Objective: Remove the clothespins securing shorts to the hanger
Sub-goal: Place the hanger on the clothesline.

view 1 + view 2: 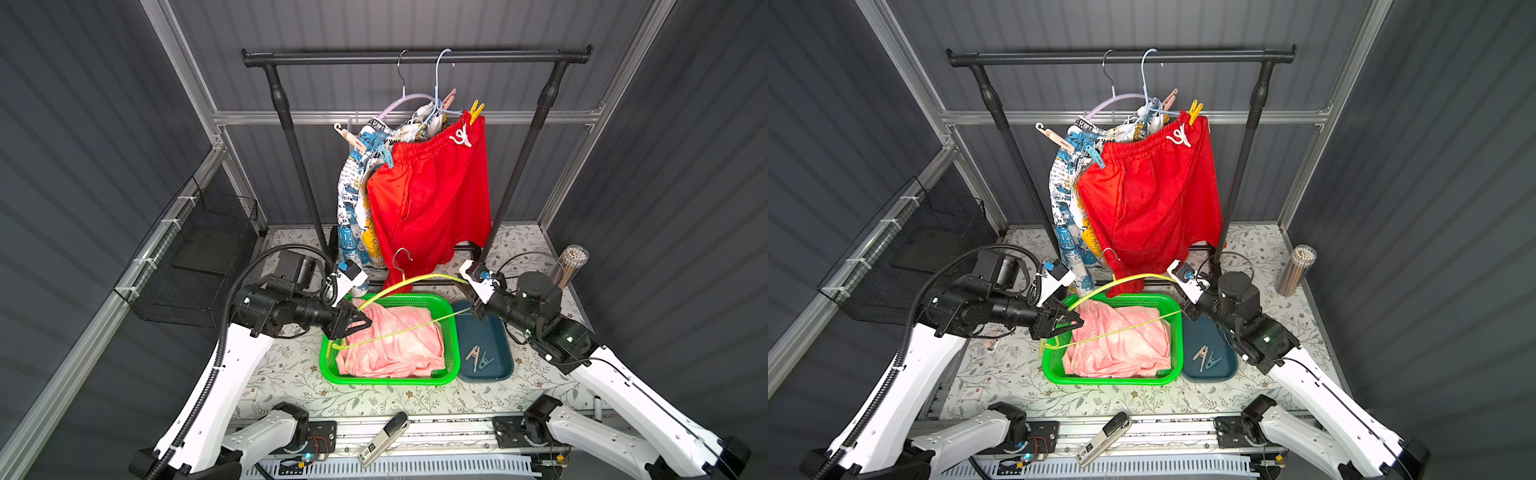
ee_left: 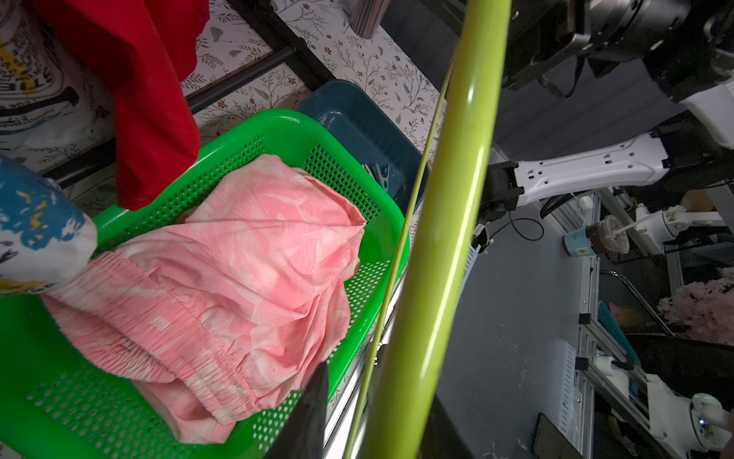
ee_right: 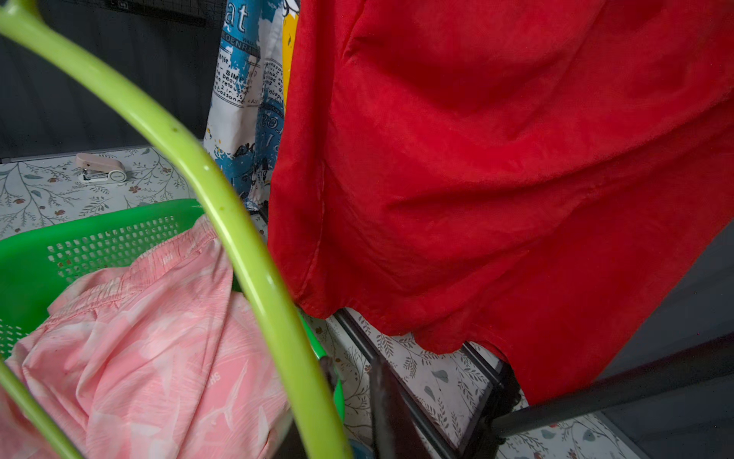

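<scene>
- Left gripper (image 1: pixel 361 314) is out over the far-left corner of the green basket (image 1: pixel 386 379). Its jaws are partly apart and sit astride the left arm of the lime-green hanger (image 1: pixel 415 277).
- In the left wrist view there is a gap between one black finger (image 2: pixel 313 409) and the thick green bar (image 2: pixel 449 222), so that side is not pinching.
- Right gripper (image 1: pixel 474 311) is at the hanger's other end, above the gap between the basket and the blue tray (image 1: pixel 498 345). Its jaws are drawn in narrow around the bar and it looks gripped.
- In the right wrist view the bar (image 3: pixel 246 254) runs down just beside a dark finger (image 3: pixel 391 413). The contact itself is out of frame.
- The hanger is bare and slung between the two arms with its hook pointing up. Its left tip dips to the basket rim.
- The pink shorts (image 1: pixel 395 345) lie crumpled in the basket under the hanger.
- Two loose pegs lie in the tray, a beige clothespin (image 1: pixel 471 354) and a blue-grey clothespin (image 1: pixel 485 363) just beside it.
- On the black rail (image 1: pixel 415 56) the red shorts (image 1: pixel 432 195) hang in front, with the print shorts (image 1: pixel 351 199) behind and to the left.
- A yellow clothespin (image 1: pixel 475 111) grips the red waistband's right corner and a light blue clothespin (image 1: pixel 386 157) its left corner.
- A beige-pink clothespin (image 1: pixel 449 98) sticks up near the hanger necks.
</scene>
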You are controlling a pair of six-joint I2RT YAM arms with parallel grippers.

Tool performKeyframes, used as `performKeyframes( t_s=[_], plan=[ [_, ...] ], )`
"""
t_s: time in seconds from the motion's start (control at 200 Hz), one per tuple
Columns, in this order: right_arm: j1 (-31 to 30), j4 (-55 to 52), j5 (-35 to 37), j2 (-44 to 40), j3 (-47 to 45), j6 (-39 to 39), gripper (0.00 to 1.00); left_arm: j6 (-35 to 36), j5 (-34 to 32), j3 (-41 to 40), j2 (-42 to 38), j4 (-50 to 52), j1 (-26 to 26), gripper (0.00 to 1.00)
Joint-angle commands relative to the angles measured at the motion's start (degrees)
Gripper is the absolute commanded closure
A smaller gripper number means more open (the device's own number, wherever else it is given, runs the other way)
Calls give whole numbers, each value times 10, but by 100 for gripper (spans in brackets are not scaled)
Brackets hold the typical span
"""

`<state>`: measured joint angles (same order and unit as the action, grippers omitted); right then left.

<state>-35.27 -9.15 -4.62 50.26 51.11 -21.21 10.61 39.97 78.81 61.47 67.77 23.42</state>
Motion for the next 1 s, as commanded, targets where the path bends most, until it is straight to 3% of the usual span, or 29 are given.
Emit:
performKeyframes(
  t_s=[0.0, 0.17, 0.27, 0.35, 0.415, 0.455, 0.565, 0.605, 0.876, 0.991],
  plan=[
    [16, 45, 70, -10, -4, 6, 93, -10, 28, 36, -24, 42, -3, 73],
    [24, 46, 72, -20, -7, 12, 93, -11, 16, 38, -41, 44, -4, 81],
    [31, 49, 58, -23, -9, 24, 92, -11, 15, 40, -51, 39, -4, 90],
    [33, 53, 40, -21, -12, 40, 87, -11, 10, 44, -63, 26, -4, 100],
    [35, 63, 25, -17, -16, 56, 82, -8, -7, 48, -74, 18, -4, 100],
    [36, 71, 15, -14, -20, 67, 74, -7, -22, 51, -82, 11, -4, 100],
    [40, 98, 0, 0, -30, 99, 33, 0, -55, 59, -100, 7, -4, 100],
    [43, 105, 0, 6, -29, 118, 25, 0, -79, 65, -100, 13, -4, 100],
    [51, 87, 0, 9, 34, 211, 13, 32, -182, 144, -82, 97, -4, 100],
    [55, 52, 50, -10, 71, 253, 9, 8, -307, 180, -85, 94, -4, 100]
  ],
)
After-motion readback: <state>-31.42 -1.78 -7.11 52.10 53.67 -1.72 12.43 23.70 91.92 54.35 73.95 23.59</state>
